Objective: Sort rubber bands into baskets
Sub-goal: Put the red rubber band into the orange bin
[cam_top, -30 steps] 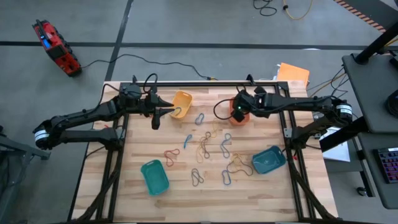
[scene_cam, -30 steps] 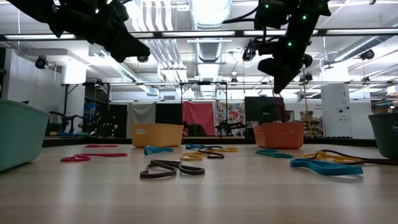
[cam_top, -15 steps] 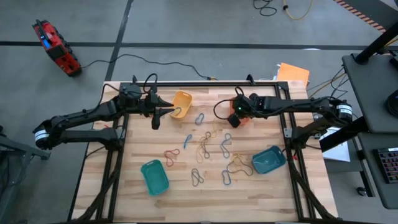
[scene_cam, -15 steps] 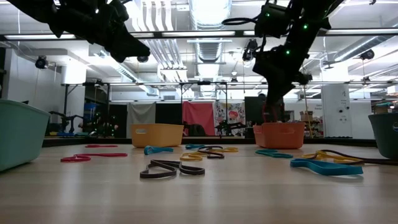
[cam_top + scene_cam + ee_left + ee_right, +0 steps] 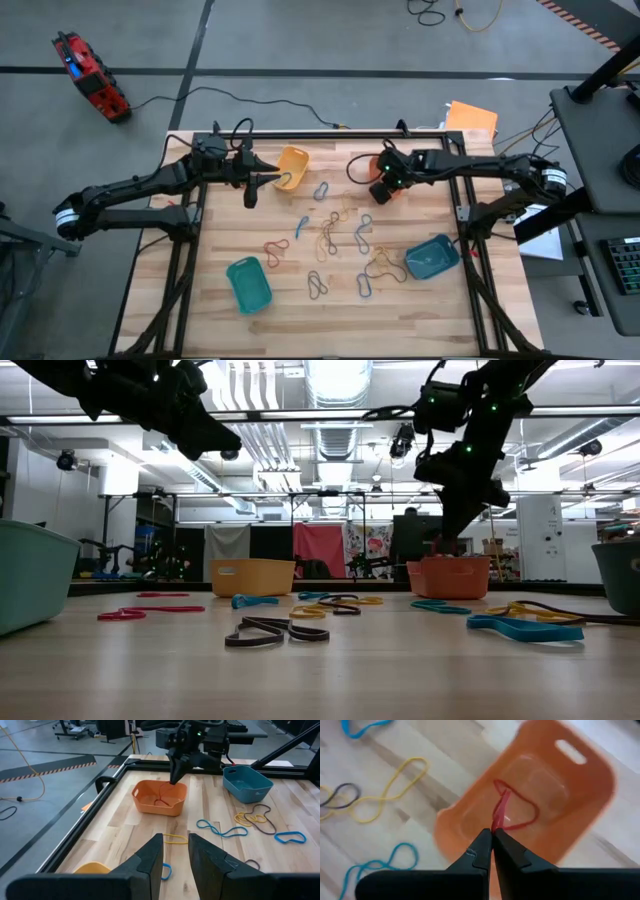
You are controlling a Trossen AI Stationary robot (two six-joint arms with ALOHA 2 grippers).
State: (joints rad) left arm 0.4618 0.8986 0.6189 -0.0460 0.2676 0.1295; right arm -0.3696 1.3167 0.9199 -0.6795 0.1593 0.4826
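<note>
Right now the right claw [image 5: 491,834] hangs over the orange basket [image 5: 580,795], clamped on a red band [image 5: 501,810] that dangles into it. On release, the band could cling to the tips. The left claw [image 5: 175,851], tips slightly apart and empty, waits beside the yellow basket [image 5: 292,165] on the counter [image 5: 290,300].

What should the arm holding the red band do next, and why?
Probably open its jaws. The right gripper is pinched shut on a red band that already dangles inside the orange basket, so letting go should drop it in there.
</note>
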